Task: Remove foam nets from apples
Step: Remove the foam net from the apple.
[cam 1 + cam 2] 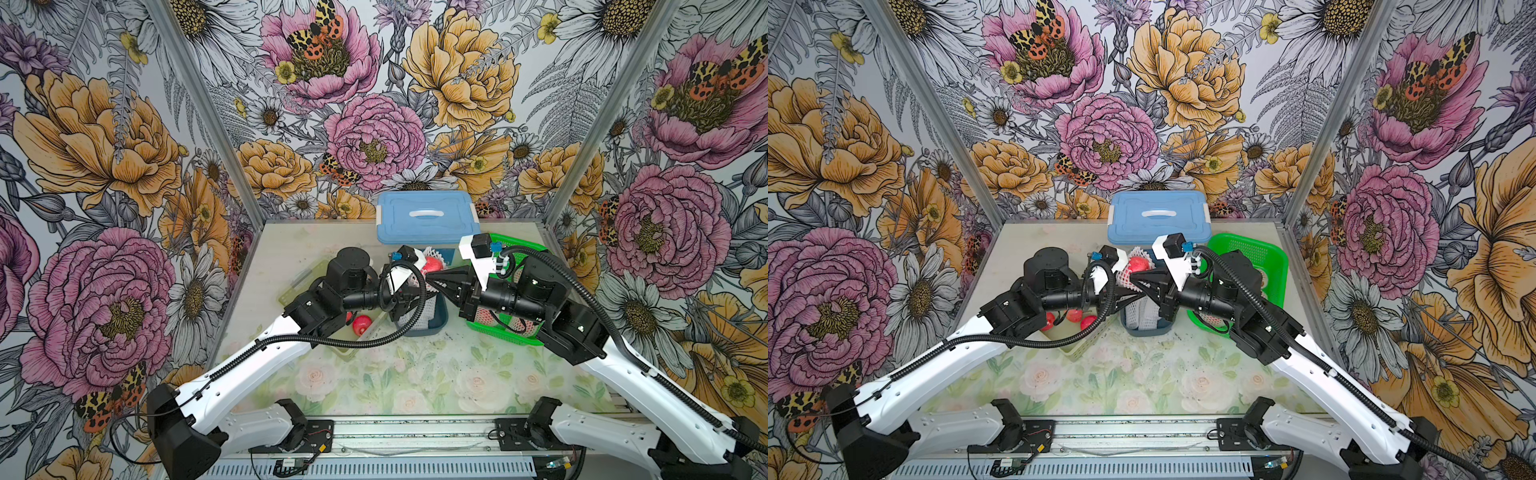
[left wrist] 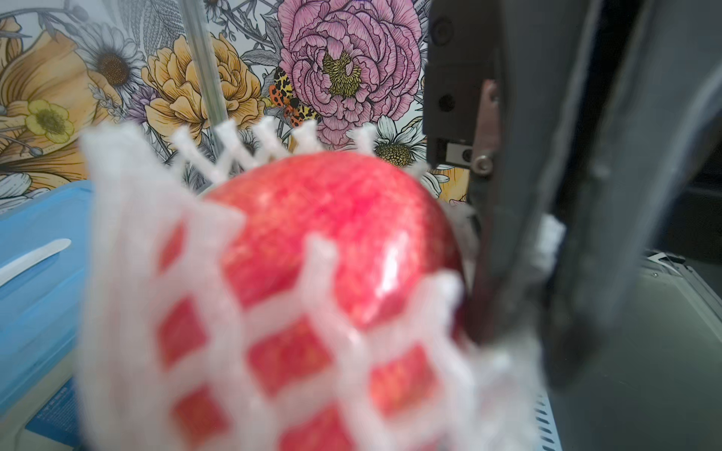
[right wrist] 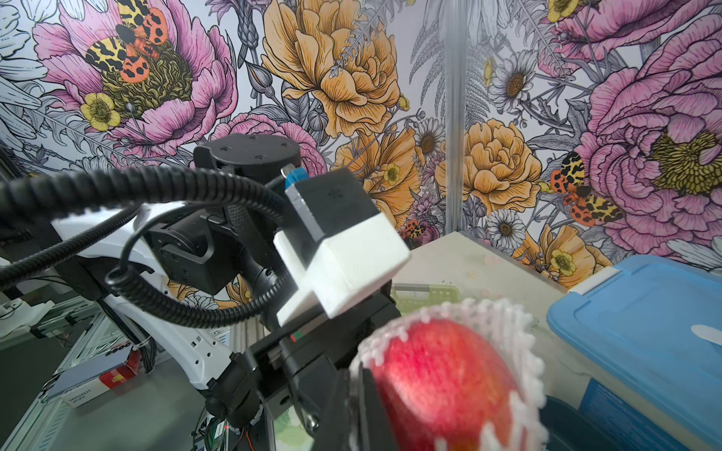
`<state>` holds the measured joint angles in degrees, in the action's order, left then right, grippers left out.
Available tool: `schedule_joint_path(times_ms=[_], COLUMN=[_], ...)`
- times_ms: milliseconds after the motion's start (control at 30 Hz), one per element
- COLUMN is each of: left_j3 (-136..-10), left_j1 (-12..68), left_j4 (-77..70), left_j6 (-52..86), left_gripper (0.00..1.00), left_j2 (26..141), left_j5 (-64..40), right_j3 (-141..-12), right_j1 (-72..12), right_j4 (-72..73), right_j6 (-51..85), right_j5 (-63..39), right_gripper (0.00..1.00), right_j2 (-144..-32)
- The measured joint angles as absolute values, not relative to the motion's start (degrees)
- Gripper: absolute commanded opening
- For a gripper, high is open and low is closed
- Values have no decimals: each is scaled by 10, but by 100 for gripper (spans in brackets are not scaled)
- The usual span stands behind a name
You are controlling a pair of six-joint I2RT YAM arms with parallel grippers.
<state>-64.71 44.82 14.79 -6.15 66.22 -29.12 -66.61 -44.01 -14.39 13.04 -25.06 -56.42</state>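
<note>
Above the blue bin (image 1: 440, 316): stripping foam net (image 2: 273, 351) off apple (image 2: 332, 218).
Pinching net rim in right gripper (image 2: 535, 351), jaws narrow; pulling outward; bracing half-sleeved fruit with left gripper (image 3: 344, 398), jaw state unclear.

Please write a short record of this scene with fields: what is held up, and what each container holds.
held up: apple, partly out of its foam net, between left tool and right tool
under it: dark blue bin with empty nets
left arm's side: tray with bare apples
right arm's side: green basket with netted apples
rear: blue lidded box, shut
</note>
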Motion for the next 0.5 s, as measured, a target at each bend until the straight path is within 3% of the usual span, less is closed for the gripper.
schedule_joint_path(times_ms=[67,200,333,500], left_j3=[-647,-646,-646,-646], left_j1=[448,448,448,448], left_j4=[148,148,148,149], left_j6=[-62,-64,-66,-76], left_gripper=[16,11,0,0], left_j2=[660,660,658,650], left_j5=[-291,-291,-291,-291], right_j3=[-666,-666,-669,-713], right_j1=[-443,-443,-430,-411], right_j4=[-139,-140,-157,-211], right_j6=[130,124,114,91], right_j5=[-246,-220,-194,-168], right_gripper=[45,54,55,56], right_j2=[-560,-546,-524,-522])
